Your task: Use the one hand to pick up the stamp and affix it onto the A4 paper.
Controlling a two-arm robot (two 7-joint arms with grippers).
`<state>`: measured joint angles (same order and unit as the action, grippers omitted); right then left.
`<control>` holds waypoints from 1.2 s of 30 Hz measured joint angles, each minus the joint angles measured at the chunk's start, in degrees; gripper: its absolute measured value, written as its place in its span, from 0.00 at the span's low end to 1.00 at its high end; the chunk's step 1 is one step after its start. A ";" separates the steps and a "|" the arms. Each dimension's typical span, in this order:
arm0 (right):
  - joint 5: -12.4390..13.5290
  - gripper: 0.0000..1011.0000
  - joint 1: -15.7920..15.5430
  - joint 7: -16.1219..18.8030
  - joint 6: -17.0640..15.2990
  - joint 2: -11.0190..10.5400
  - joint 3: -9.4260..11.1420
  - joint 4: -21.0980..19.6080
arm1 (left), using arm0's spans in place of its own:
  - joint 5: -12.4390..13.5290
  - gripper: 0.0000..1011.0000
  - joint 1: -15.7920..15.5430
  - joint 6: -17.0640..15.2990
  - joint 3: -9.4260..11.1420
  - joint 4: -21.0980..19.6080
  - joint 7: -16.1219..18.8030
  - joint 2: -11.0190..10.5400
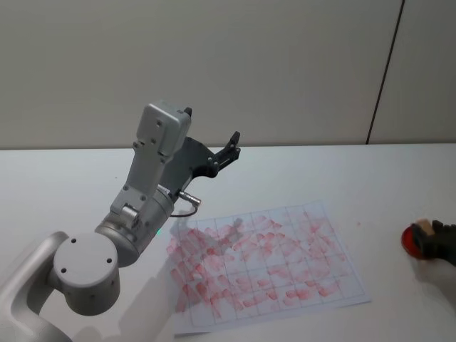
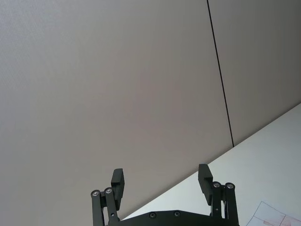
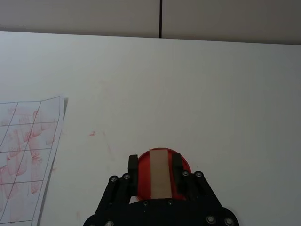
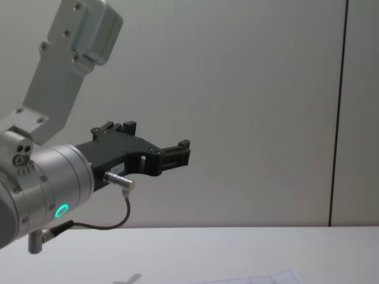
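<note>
1 stamp (image 3: 161, 173) between right pincer's open fingers; 1 A4 paper (image 1: 265, 265)

Silver-grey jointed left arm (image 4: 41, 177) with green ring light, thin cable, black end effector (image 4: 177, 155).

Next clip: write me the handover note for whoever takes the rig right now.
Right gripper: at the table's right edge, open around the stamp, which sits over a red ink pad.
Left gripper: raised off the table beyond the paper's left side, open, holding nothing.
A4 paper: flat in front of the robot, its grid already full of red marks.
Done: right gripper brought to the stamp.
Left: grip the stamp, lift it, carry it left to the paper, press it down, let go.
</note>
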<state>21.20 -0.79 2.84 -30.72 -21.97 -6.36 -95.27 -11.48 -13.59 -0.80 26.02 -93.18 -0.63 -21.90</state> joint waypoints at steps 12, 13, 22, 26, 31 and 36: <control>-0.96 0.77 0.28 0.66 3.01 0.25 -0.14 -0.30 | 0.00 0.99 0.00 0.00 0.00 0.00 0.00 0.00; -1.04 0.77 0.22 0.66 3.31 0.24 -0.13 -0.48 | 0.00 0.99 0.00 0.00 0.00 0.00 0.00 0.00; -2.51 0.99 -0.91 0.49 8.37 -0.21 0.22 -2.78 | 0.00 0.99 0.00 0.00 0.00 0.00 0.00 0.00; -3.27 0.99 -1.60 0.29 10.72 -0.50 0.42 -3.91 | 0.00 0.99 0.00 0.00 0.00 0.00 0.00 0.00; -4.53 0.99 -2.61 -0.12 14.58 -0.93 0.74 -5.53 | 0.00 0.99 0.00 0.00 0.00 0.00 0.00 0.00; -5.95 0.99 -3.66 -0.54 18.42 -1.39 1.08 -7.16 | 0.00 0.99 0.00 0.00 0.00 0.00 0.00 0.00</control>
<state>15.25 -4.45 2.29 -12.31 -23.36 -5.28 -102.43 -11.48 -13.59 -0.80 26.03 -93.18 -0.63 -21.89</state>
